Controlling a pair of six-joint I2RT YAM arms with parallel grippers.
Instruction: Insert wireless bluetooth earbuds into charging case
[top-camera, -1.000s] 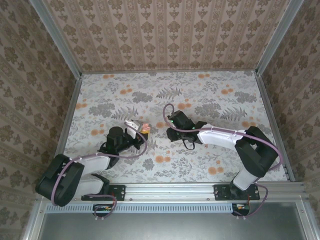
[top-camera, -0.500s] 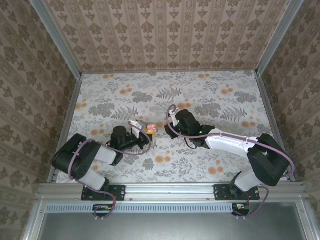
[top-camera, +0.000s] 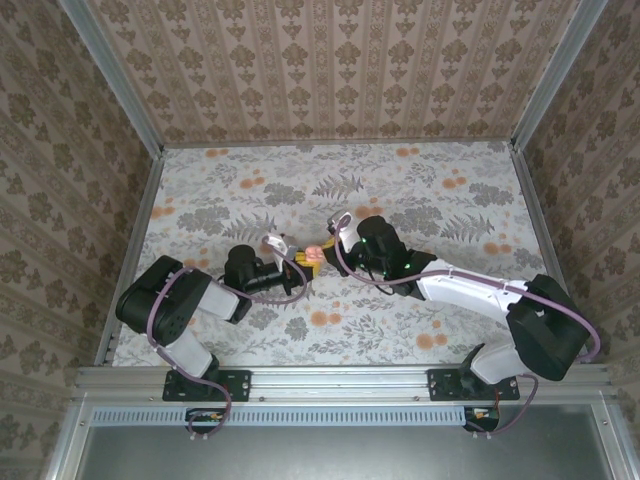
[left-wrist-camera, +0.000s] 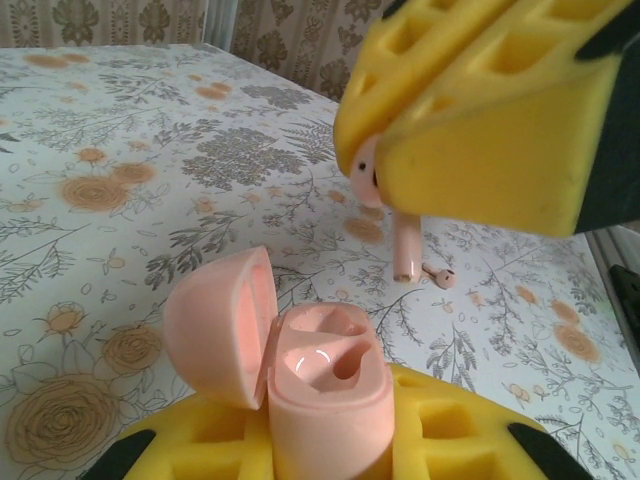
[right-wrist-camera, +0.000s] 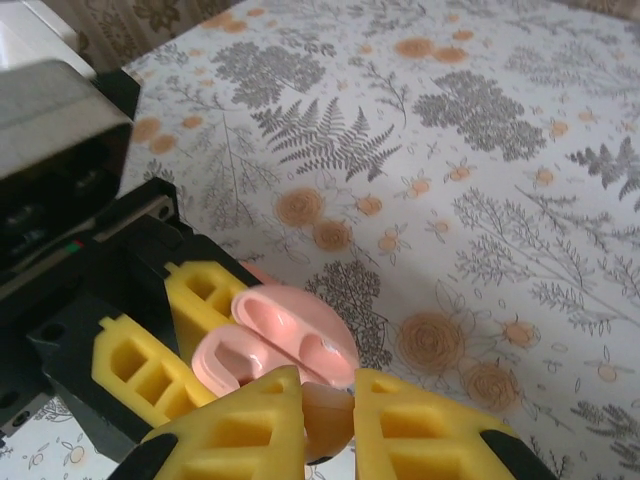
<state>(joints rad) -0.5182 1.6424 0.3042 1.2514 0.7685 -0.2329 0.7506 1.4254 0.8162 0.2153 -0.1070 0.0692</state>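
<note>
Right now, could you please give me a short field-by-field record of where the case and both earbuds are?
left gripper: shut on charging case, lid open, wells look empty
right gripper: shut on held earbud, stem down, above the case, not yet in
loose earbud: lying on table beyond the case

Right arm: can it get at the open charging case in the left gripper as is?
Probably yes. The left gripper holds the charging case with its lid swung aside and its open top facing up. The right gripper, pinching an earbud, hangs just above, with nothing between them.
</note>
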